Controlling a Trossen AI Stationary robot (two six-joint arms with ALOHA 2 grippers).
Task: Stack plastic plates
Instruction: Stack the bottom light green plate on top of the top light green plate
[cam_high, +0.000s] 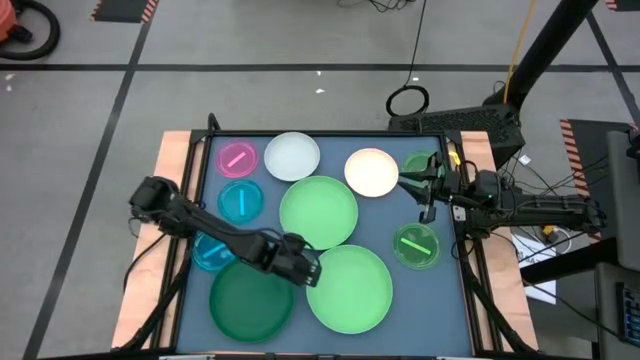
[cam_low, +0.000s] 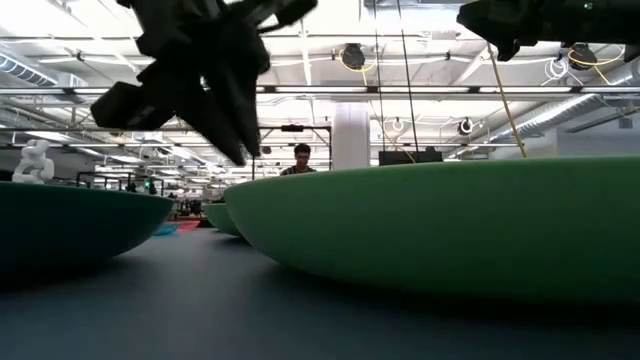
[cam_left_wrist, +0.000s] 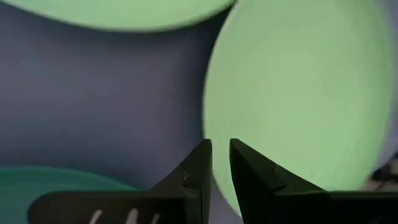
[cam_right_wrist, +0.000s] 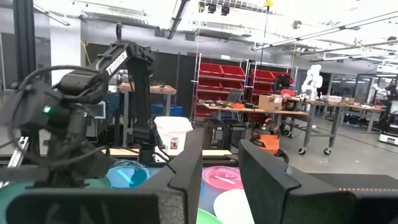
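near light-green plate (cam_low: 450, 235), nearest the lens, lies right of dark-green plate (cam_high: 251, 297) | left gripper (cam_high: 312, 268) at the gap between them, jaws a narrow slit, empty | right gripper (cam_high: 427, 190) well right, jaws apart, empty | risk: jaws skid off rim, shove plate | count: 3 large, 2 white, 5 small; none stacked

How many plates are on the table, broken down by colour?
Light green large plates: 2
Dark green large plate: 1
White or cream plates: 2
Pink small plate: 1
Blue small plates: 2
Green small plates: 2
Total: 10
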